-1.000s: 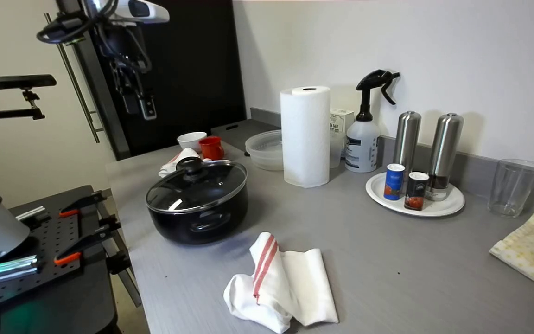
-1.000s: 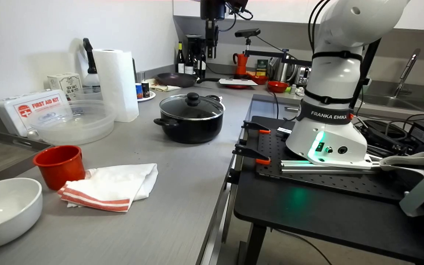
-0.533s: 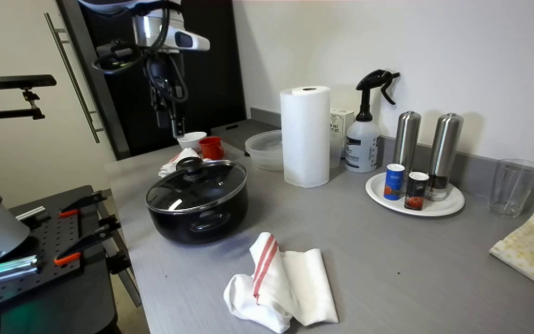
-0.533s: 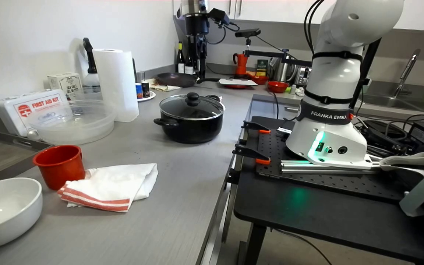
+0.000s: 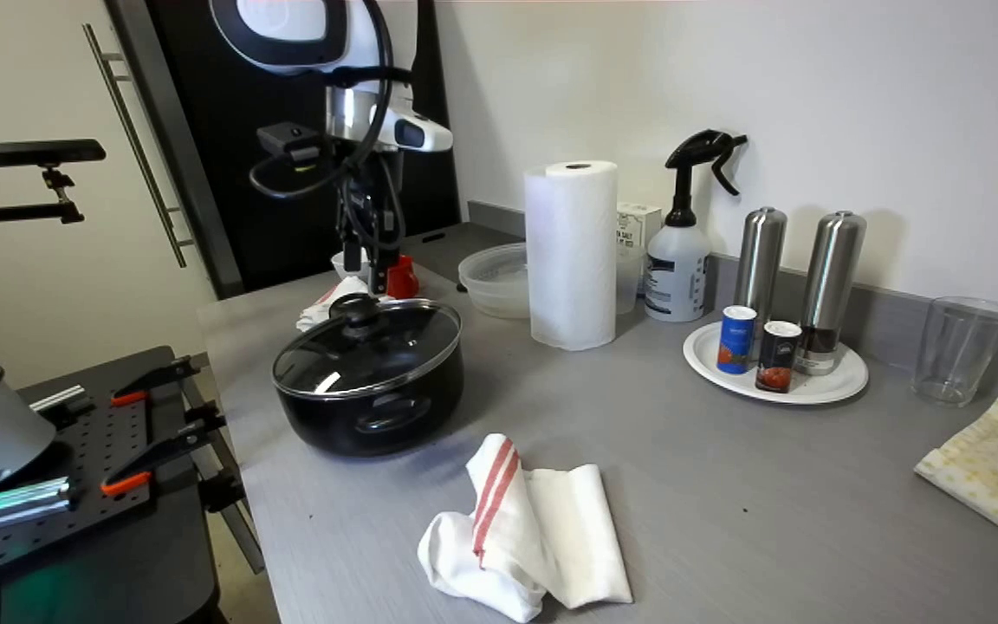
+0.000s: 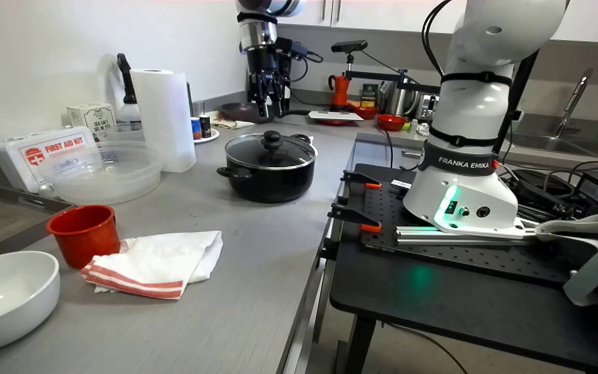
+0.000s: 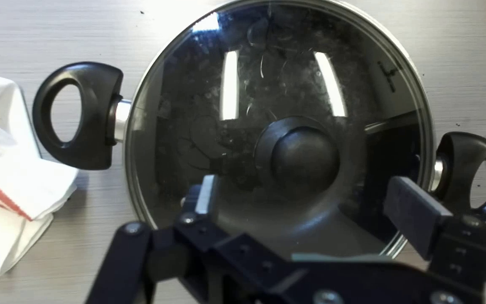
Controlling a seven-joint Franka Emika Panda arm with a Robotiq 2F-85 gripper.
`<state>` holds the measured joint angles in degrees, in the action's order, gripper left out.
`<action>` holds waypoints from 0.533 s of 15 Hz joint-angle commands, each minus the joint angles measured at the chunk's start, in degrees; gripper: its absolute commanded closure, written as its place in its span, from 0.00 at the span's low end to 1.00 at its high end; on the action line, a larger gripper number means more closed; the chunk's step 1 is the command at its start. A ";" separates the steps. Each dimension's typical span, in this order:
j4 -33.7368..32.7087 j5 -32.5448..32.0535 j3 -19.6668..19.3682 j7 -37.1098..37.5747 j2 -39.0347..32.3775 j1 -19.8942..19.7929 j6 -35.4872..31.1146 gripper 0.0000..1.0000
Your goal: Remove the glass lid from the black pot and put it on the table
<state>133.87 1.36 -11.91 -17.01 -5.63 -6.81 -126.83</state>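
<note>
The fingers (image 7: 414,215) are spread, tips downward, with a wide gap between them. The glass lid (image 7: 243,139) is directly below them, seated on the black pot (image 6: 275,184) and lying level. In an exterior view a clear space shows between the finger tips and the knob (image 7: 306,158) of the lid; the two are apart. The lid is round, its axis being the upright line through the knob, and the knob points up toward the fingers. In the wrist view the knob appears roughly midway between the two fingers, slightly beyond their tips. The long axis of the pot passes through its two handles (image 7: 97,116); it runs roughly along the direction in which the fingers are spread, slightly askew, and each handle extends outward past the finger on its side. The pot stands on the grey bench (image 5: 664,485). A white striped cloth (image 7: 23,181) lies outside the finger at the left of the wrist view, near the handle there. In an exterior view a red cup (image 5: 404,277) is partly hidden behind the fingers. A paper roll (image 6: 163,122) stands upright, well apart from the fingers.
</note>
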 commanded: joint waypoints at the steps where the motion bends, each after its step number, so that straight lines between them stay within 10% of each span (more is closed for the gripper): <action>1: -2.28 1.36 1.44 0.77 -2.24 -1.74 1.34 0.00; 8: 0.61 3.25 2.80 -0.64 -0.66 -2.63 0.19 0.00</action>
<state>133.16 2.55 -10.38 -16.95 -7.58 -8.78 -126.82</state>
